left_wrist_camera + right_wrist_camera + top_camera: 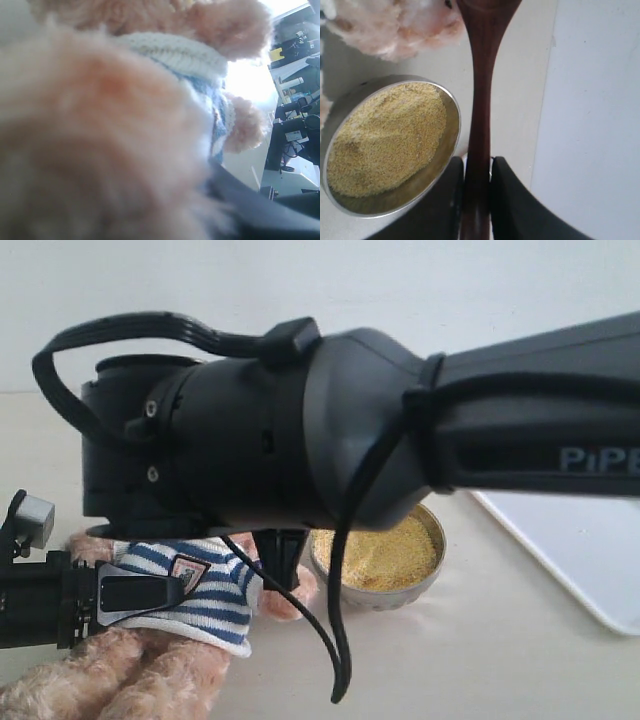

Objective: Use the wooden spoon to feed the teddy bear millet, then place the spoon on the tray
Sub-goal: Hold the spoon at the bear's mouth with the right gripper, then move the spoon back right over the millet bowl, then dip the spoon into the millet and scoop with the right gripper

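The teddy bear point(200, 590) in its navy-and-white striped shirt lies at the lower left, and its blurred fur point(100, 125) fills the left wrist view. My left gripper point(140, 595) is clamped on the bear's torso, one dark finger point(250, 210) showing beside the fur. My right gripper point(477, 169) is shut on the slim handle of the wooden spoon point(481, 90), whose round end runs off the frame near the bear's fur point(395, 25). The millet point(385, 552) fills the metal bowl point(451, 107) beside the spoon. The white tray point(590, 550) lies to the right.
My right arm point(350, 430) spans most of the exterior view and hides the bear's head and the spoon. Its cable point(340, 640) hangs down between bear and bowl. The tray's edge point(545, 100) runs close beside the spoon handle.
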### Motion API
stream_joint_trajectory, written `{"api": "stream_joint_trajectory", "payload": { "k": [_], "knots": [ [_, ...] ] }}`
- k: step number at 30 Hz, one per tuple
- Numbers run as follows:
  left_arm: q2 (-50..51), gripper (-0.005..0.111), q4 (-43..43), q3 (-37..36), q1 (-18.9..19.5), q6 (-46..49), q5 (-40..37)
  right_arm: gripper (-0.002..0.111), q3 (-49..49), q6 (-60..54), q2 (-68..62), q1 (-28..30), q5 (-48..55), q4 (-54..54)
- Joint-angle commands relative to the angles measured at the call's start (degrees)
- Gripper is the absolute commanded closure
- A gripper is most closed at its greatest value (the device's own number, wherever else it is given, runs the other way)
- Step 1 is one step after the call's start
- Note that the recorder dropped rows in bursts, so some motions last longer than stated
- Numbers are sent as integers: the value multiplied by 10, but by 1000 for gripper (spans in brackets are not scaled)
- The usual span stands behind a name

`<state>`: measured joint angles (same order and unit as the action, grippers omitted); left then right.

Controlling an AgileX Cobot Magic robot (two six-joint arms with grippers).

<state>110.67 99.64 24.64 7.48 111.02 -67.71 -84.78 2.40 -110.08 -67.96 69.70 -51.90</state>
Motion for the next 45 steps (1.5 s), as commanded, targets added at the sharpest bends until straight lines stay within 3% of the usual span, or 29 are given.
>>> {"api": "stream_joint_trajectory", "payload": {
  "k": [1, 11, 21, 25, 29, 33, 39, 42, 45],
  "knots": [
    [0, 102, 3, 1, -2, 5, -22, 108, 25, 18, 11, -2, 3, -23],
    [0, 102, 3, 1, -2, 9, -22, 108, 26, 53, 20, -12, 3, -55],
    [0, 102, 3, 1, -2, 9, -22, 108, 27, 79, 59, 8, 3, 12],
    [0, 102, 3, 1, -2, 11, -22, 108, 27, 40, 116, 88, 3, 164],
    [0, 102, 3, 1, -2, 14, -22, 108, 30, -77, 154, 225, 3, 416],
    [0, 102, 3, 1, -1, 16, -22, 108, 30, -124, 149, 337, 3, 499],
    [0, 102, 3, 1, -1, 20, -22, 108, 30, -132, 96, 326, 3, 467],
    [0, 102, 3, 1, -1, 20, -22, 108, 30, -113, 68, 280, 3, 349],
    [0, 102, 3, 1, -1, 20, -22, 108, 30, -107, 66, 244, 3, 327]
  ]
}}
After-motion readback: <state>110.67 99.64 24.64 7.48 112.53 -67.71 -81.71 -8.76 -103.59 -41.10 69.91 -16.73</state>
